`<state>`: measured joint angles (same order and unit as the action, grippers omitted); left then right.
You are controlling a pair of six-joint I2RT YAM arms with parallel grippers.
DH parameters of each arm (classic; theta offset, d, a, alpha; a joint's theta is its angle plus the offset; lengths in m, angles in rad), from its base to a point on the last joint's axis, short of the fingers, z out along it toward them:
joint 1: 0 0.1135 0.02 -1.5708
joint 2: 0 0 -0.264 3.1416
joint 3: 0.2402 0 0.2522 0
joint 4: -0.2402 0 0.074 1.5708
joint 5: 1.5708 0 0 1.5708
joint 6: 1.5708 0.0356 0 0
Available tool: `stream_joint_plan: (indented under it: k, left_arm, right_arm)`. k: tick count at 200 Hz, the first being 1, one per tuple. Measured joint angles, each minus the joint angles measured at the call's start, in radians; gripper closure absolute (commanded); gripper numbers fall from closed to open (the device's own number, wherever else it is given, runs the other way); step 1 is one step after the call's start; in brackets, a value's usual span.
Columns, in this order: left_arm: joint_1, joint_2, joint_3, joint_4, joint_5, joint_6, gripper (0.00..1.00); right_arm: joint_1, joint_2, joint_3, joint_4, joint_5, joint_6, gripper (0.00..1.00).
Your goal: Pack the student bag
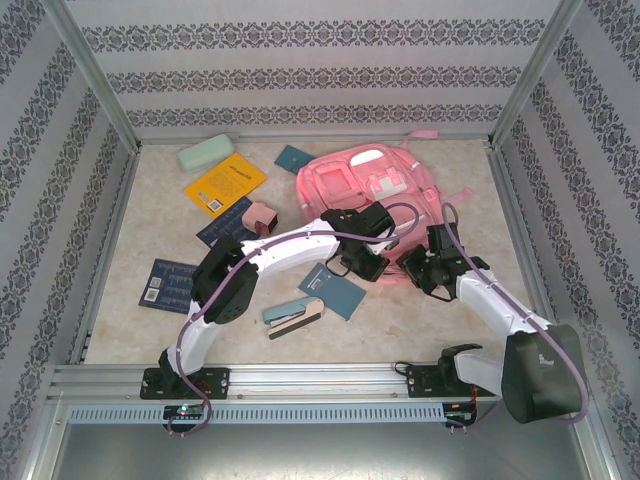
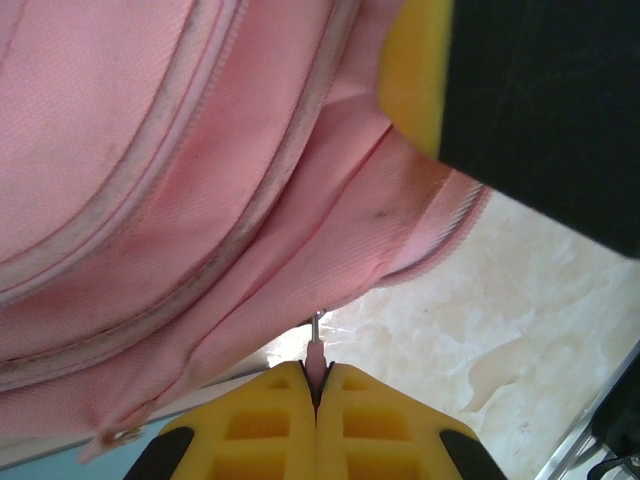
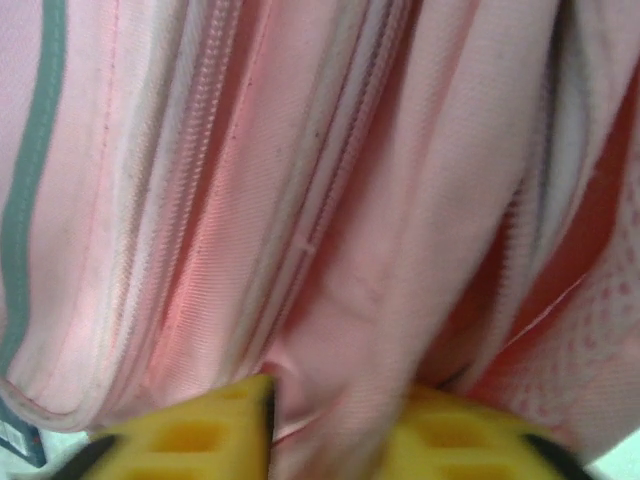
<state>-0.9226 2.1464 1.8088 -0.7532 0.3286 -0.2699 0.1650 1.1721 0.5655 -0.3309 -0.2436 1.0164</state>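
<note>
student bag lies flat at far centre-right of table. l gripper: jaws together, pinching zip pull at bag's near edge. r gripper just beside it, closing on a fold of bag fabric. teal notebook + stapler sit under l arm. pink box and yellow book on bag's left. bare tabletop near-right, up to the frame rail.

Top camera looks down on the table; wrist cameras sit close against the student bag
</note>
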Motion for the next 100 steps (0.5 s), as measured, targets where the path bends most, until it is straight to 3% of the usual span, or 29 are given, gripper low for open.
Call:
stream_joint_plan:
  k: [36,62,100]
  left_arm:
    - [0.002,0.000,0.000,-0.004,-0.041,0.002,1.00]
    - [0.019,0.000,-0.006,-0.025,-0.097,0.004,1.00]
    - [0.154,0.015,-0.021,-0.071,-0.198,0.008,1.00]
  right_arm:
    - [0.005,0.009,0.044,-0.043,0.037,-0.022,1.00]
    - [-0.048,-0.013,0.057,-0.070,0.041,-0.054,1.00]
    - [-0.116,-0.084,0.059,-0.112,0.045,-0.106,1.00]
